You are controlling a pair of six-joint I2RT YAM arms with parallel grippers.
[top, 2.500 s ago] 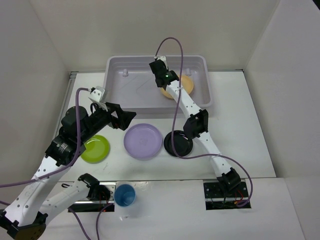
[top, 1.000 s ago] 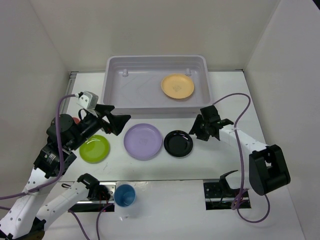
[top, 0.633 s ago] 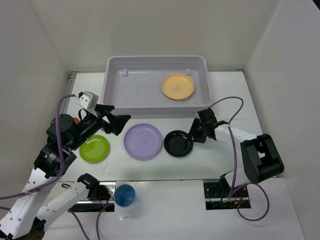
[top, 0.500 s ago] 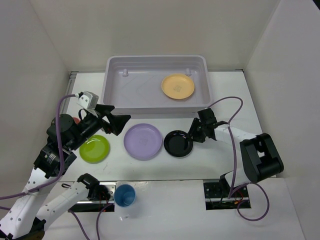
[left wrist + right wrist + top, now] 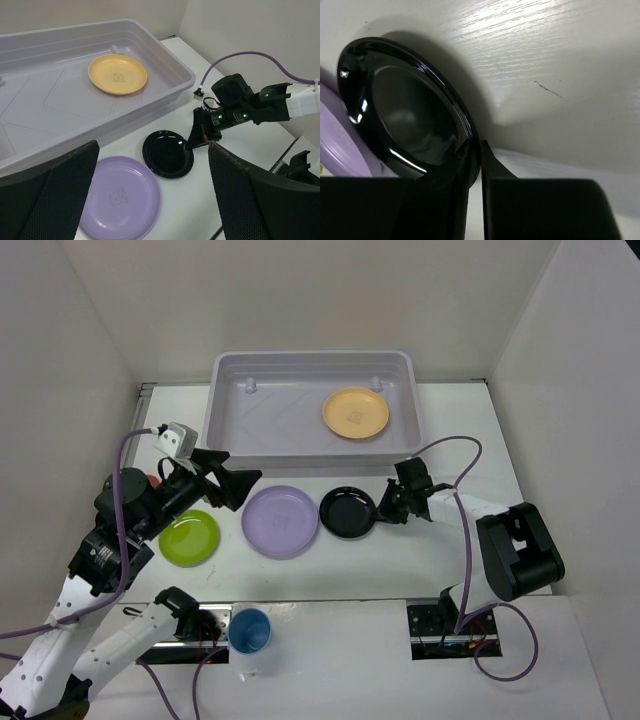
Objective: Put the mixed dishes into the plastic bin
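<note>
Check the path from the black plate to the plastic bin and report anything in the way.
Nothing visible blocks it. Only tabletop lies between the black plate and the near wall of the plastic bin, which the plate must be lifted over.

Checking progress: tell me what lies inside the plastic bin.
Only the pale orange plate lies in the plastic bin, flat on its floor toward the right end. The floor under that plate is covered.

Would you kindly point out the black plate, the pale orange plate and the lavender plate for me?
black plate [image 5: 347, 512], top external view, centre of its glossy well.
pale orange plate [image 5: 355, 413], top external view, middle of its face.
lavender plate [image 5: 119, 197], left wrist view, centre, by the embossed mark.
</note>
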